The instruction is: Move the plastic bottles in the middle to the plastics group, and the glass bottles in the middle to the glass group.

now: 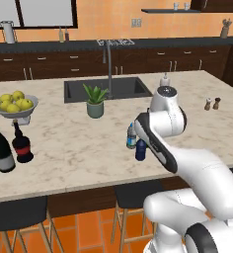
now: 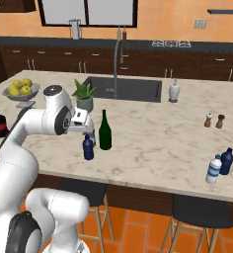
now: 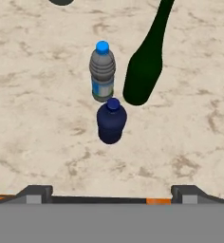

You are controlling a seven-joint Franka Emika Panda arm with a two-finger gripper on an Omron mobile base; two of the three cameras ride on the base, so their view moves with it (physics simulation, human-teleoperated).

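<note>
The gripper (image 3: 112, 192) hangs above the marble counter (image 1: 79, 148) with its 2 dark fingertips (image 3: 35, 193) spread wide, nothing between them. Below it, in the hand view, stand 3 bottles close together. The dark blue squat bottle (image 3: 111, 122) is nearest the fingertips. Just behind it is the clear bottle with the blue cap (image 3: 102, 71), and just beside that one stands the slim green glass bottle (image 3: 144, 71), its long neck running out of the top of the picture.

From the right base view, the green glass bottle (image 2: 105, 131) stands in front of the potted plant (image 2: 83, 96), with the dark blue bottle (image 2: 88, 147) nearer the counter's front edge. Well apart from the plant, near the counter's right front corner, stand 2 more plastic bottles (image 2: 219, 165).

In the left base view, the tall red-necked wine bottle (image 1: 1, 147) and the shorter round bottle with a red label (image 1: 21, 143) stand just in front of the bowl of yellow fruit (image 1: 16, 105), left of the plant.
</note>
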